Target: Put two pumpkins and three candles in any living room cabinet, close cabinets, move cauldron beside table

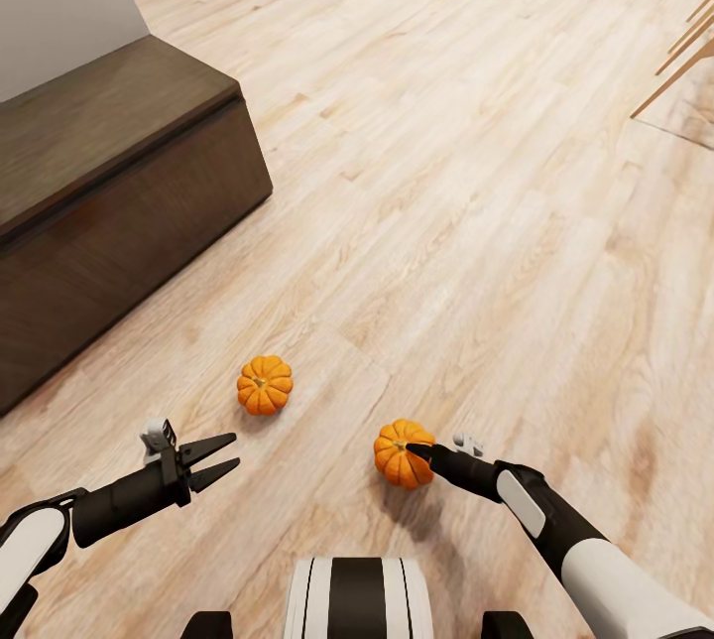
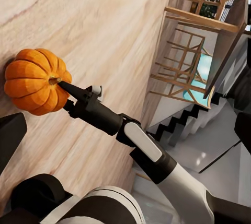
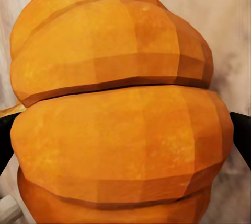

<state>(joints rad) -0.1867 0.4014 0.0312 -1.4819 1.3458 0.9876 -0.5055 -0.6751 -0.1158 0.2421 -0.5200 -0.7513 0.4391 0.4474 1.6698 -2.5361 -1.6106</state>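
Near pumpkin (image 1: 400, 455): by the right gripper, at or just above the wooden floor (image 1: 476, 202) in front of the robot, off to its right; seen up close from the right wrist, its orange ribs (image 3: 120, 125) crowd the picture.
Right gripper (image 1: 420, 451): reaches in low to this pumpkin, dark tip touching its top beside the stem; in the left wrist view the tip (image 2: 61, 83) lies right at the stem.
Right jaws: dark finger edges show on either side of the pumpkin from the wrist, so they straddle it, but I cannot tell whether they grip.
Far pumpkin (image 1: 264, 384): upright on the floor, further ahead and to the left, well apart from the first, nothing touching it.
Left gripper (image 1: 226, 454): hangs above the floor, short of the far pumpkin, pointing roughly toward the near one.
Left jaws: spread a little, nothing between them.
Cabinet (image 1: 109, 192): low dark-brown unit at the left against the wall, fronts shut.
Chair legs (image 1: 684, 54): pale wood, at the far right edge.
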